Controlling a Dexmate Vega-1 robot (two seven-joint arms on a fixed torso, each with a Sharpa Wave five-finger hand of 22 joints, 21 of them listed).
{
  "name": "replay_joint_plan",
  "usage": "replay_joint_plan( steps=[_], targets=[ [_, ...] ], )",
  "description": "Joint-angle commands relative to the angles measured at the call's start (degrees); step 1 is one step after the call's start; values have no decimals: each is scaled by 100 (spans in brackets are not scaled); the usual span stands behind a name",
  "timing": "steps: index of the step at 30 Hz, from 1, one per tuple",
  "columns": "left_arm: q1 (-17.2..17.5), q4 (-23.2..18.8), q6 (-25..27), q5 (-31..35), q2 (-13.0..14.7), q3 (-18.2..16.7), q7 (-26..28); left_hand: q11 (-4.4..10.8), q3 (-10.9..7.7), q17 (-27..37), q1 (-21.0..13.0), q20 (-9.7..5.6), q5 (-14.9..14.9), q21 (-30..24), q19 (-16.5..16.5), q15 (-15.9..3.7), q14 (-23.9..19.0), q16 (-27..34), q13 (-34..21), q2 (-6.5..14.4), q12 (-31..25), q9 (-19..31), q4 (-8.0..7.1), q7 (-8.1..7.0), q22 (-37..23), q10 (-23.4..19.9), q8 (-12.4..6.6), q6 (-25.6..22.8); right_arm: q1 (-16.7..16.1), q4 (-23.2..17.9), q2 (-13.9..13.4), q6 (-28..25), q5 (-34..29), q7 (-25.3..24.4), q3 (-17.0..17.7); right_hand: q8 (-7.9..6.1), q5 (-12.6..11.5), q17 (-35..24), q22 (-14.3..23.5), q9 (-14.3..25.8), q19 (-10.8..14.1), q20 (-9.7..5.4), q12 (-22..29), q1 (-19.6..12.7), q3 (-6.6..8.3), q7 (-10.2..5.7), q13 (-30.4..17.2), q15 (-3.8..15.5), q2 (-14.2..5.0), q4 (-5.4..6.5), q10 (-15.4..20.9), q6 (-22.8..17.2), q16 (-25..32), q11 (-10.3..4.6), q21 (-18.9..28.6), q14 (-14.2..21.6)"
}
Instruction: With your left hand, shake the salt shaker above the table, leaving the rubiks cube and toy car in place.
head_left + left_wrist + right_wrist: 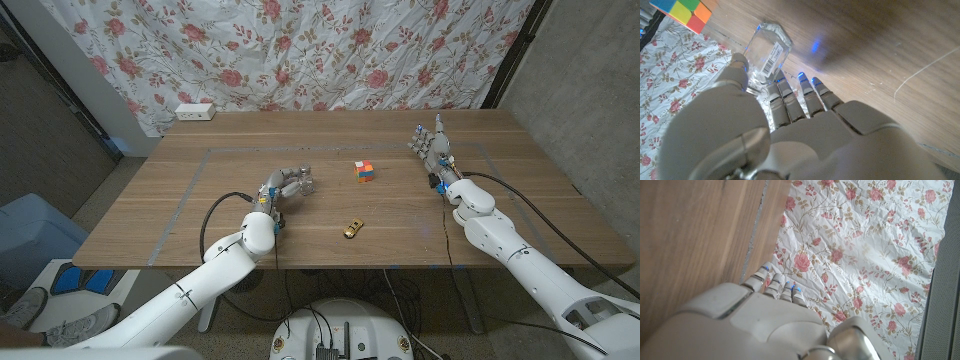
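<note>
My left hand (pixel 288 187) is at the table's middle left, with its thumb and fingers closed around a clear glass salt shaker (pixel 767 54) that bears a barcode label. In the head view the shaker (pixel 303 183) shows at that hand's fingertips, and I cannot tell whether it is off the wood. The rubiks cube (pixel 365 172) stands just to the right of the hand, and also appears in the left wrist view (pixel 684 12) beyond the shaker. A small yellow toy car (pixel 353 229) lies nearer the front edge. My right hand (pixel 432 146) stands at the far right, fingers apart and holding nothing.
A white socket box (pixel 196 112) sits at the table's back left corner. A floral curtain (pixel 330 50) hangs behind the table (pixel 250 140). Taped lines mark a rectangle on the wood. A blue bin (pixel 30 235) stands on the floor at the left.
</note>
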State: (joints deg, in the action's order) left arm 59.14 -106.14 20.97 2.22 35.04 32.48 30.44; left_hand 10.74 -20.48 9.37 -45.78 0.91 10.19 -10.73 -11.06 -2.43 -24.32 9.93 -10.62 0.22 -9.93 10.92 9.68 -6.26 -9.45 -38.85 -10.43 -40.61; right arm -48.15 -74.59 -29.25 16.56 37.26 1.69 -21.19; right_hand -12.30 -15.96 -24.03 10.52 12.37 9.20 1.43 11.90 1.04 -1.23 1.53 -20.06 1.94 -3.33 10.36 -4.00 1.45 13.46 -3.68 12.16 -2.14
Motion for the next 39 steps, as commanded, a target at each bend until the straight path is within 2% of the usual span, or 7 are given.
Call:
replay_joint_plan(
  steps=[1, 7, 14, 17, 22, 33, 39],
  targets=[
    [4, 2, -68, -132, 108, -26, -140, 0, 37, 17, -15, -3, 26, 21, 24, -314, 36, 11, 2, -74, -13, 2, 10, 12, -27, 68, 23, 121, -1, -1, 0, -1, 0, 0, 0, -20, -43, -29, 30, 21, 38, -10, 41, 3, -8, 44, -22, 204, -585, 32, -31, 2, 25, -6, 36, -30],
    [-19, 37, -195, -198, 187, -37, -264, -62, 67, 21, -40, 23, 37, 18, 63, -242, 176, 2, 14, -178, 8, -13, 13, 97, -26, 431, 52, 563, -1, 0, 0, -1, 0, 0, 0, -21, -43, -29, 30, 20, 36, -7, 39, 2, -8, 49, -22, 204, -586, 32, -36, -1, 24, -5, 35, -31],
    [-55, 138, -458, -315, 269, -90, -425, -230, 163, 25, 31, 54, 38, 39, 258, -150, 537, -16, 29, -337, 11, -42, -33, 183, -23, 1008, 19, 1093, -1, 0, 0, -1, 1, 0, 0, -20, -43, -29, 30, 21, 38, -7, 42, 2, -8, 47, -22, 194, -585, 32, -28, 1, 24, -7, 36, -31],
    [-66, 180, -562, -358, 313, -120, -489, -227, 194, 24, 75, 95, 40, 79, 500, -75, 753, -33, 36, -371, 3, -51, -46, 207, -19, 1210, 10, 1233, -1, -1, 0, -1, 0, -1, 0, -20, -43, -29, 30, 21, 37, -9, 41, 2, -8, 45, -22, 198, -585, 32, -31, 2, 24, -7, 36, -31],
    [-92, 233, -752, -354, 453, -131, -650, -260, 262, 20, 228, 45, 26, 73, 737, -5, 1216, -49, 48, -407, 10, -64, -91, 237, -14, 1583, 15, 1523, 0, 0, 0, 0, 0, 0, 0, -21, -43, -29, 30, 21, 36, -7, 41, 2, -8, 48, -22, 198, -585, 32, -32, -2, 22, -6, 35, -37],
    [-124, 419, -1271, -531, 607, -263, -959, -501, 398, 22, 560, -70, -17, 107, 1342, 22, 1903, -49, 65, -550, 12, -78, -131, 395, -12, 2087, 24, 1982, 1, 3, -6, -1, 8, 24, -1, -21, -42, -29, 30, 21, 37, -10, 40, 2, -8, 49, -22, 197, -584, 32, -34, -2, 20, -3, 36, -41],
    [-154, 518, -1568, -616, 674, -292, -1173, -630, 439, 24, 708, -34, -23, 86, 1600, 100, 2193, -34, 70, -590, 31, -82, -135, 521, -13, 2468, 54, 2376, 1, 2, -6, -1, 8, 24, -1, -20, -42, -29, 30, 21, 38, -11, 41, 2, -8, 45, -22, 200, -584, 32, -31, 0, 26, -5, 36, -28]
  ],
)
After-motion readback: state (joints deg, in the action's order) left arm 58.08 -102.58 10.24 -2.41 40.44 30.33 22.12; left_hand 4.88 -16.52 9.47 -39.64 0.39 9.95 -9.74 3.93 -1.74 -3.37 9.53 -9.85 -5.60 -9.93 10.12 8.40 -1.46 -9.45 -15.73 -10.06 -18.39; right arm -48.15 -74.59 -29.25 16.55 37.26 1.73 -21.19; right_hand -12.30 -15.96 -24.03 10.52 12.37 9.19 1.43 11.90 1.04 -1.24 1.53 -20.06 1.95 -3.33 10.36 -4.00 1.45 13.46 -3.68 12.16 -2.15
